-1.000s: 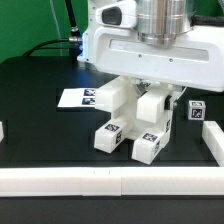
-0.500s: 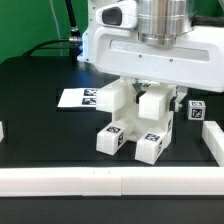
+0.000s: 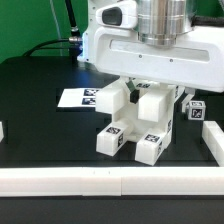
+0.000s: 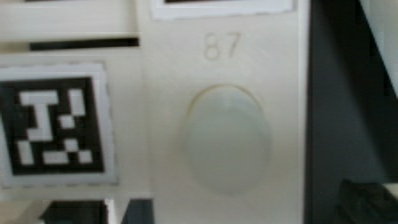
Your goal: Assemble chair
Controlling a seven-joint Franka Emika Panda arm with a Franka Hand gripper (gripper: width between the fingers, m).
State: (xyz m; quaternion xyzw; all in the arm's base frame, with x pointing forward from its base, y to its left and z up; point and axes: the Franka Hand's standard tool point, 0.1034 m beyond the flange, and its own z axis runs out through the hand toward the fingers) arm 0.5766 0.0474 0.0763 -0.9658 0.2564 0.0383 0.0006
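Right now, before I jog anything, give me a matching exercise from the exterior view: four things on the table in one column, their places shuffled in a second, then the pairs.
Things:
1. standing chair pieces
2. marker board
3. small tagged cube
4. plain white rail

Places:
A. along the near edge of the view
B. lying flat, on the exterior view's left of the chair pieces
C. centre, right under the arm
D. on the exterior view's right of the chair pieces

Pairs: 1-C, 2-B, 3-D, 4-A.
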